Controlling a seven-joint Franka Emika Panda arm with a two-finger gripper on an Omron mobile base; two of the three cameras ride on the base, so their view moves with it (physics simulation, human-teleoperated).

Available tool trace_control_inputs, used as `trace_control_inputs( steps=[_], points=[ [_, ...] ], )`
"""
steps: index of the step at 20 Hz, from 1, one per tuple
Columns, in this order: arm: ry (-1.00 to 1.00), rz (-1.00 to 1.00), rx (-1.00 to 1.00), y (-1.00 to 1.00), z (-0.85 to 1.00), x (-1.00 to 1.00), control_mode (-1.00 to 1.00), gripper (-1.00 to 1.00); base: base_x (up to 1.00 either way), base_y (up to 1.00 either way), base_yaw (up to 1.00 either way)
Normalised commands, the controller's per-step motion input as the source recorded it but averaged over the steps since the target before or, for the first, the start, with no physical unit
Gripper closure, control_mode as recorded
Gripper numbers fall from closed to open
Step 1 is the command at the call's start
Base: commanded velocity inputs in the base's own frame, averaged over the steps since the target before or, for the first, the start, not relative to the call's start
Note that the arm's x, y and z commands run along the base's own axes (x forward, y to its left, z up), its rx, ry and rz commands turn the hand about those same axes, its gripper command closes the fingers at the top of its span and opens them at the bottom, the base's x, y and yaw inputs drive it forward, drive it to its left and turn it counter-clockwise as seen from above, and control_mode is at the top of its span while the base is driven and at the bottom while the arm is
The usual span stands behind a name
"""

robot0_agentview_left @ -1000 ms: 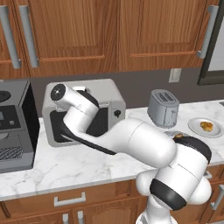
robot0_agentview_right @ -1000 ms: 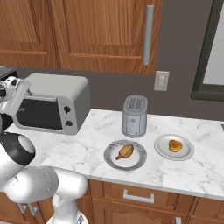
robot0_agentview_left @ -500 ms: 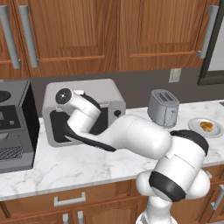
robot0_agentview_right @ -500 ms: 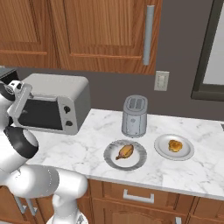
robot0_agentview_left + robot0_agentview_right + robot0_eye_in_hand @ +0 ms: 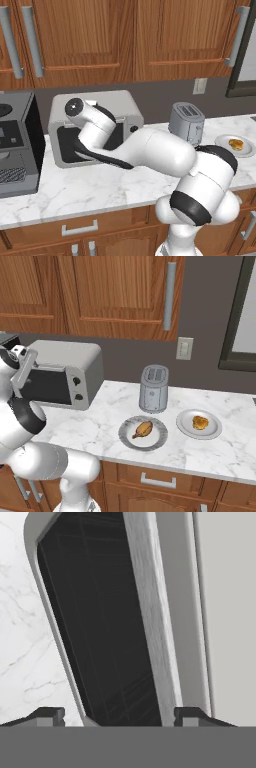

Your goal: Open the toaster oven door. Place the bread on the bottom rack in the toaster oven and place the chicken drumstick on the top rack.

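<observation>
The toaster oven (image 5: 117, 107) (image 5: 75, 363) stands at the back of the counter, and my hand is pressed up to the top of its front. In the hand view the toaster oven door (image 5: 95, 612) looms close, its grey bar handle (image 5: 152, 622) running between my fingertips (image 5: 50, 716), nearer the right one. The gripper (image 5: 120, 718) is open, its jaws apart on either side of the handle. The door looks shut and the racks are hidden. The bread (image 5: 200, 422) (image 5: 235, 145) lies on a plate at the right. The chicken drumstick (image 5: 143, 429) lies on a nearer plate.
A small silver toaster (image 5: 153, 388) (image 5: 186, 122) stands right of the oven. A dark coffee machine (image 5: 17, 145) sits left of it. Wooden wall cabinets (image 5: 125, 35) hang above, and the marble counter (image 5: 95, 431) runs in front.
My hand has edged a little closer to the top of the oven's front. Plates, bread and drumstick have not moved.
</observation>
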Motion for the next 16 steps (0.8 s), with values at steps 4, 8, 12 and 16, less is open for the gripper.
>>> trace_control_inputs(
  steps=[4, 8, 12, 16],
  points=[
    [0.0, 0.01, 0.0, 0.15, -0.1, 0.12, -1.0, -1.0, 0.0, 0.0, 0.0],
    [0.0, 0.02, 0.0, 0.12, -0.22, 0.07, -1.0, -1.0, 0.0, 0.0, 0.0],
    [0.0, 0.04, 0.0, 0.11, -0.17, 0.12, -1.0, -1.0, 0.0, 0.0, 0.0],
    [0.08, 0.07, 0.0, 0.06, -0.21, 0.17, -1.0, -1.0, 0.0, 0.0, 0.0]
  ],
)
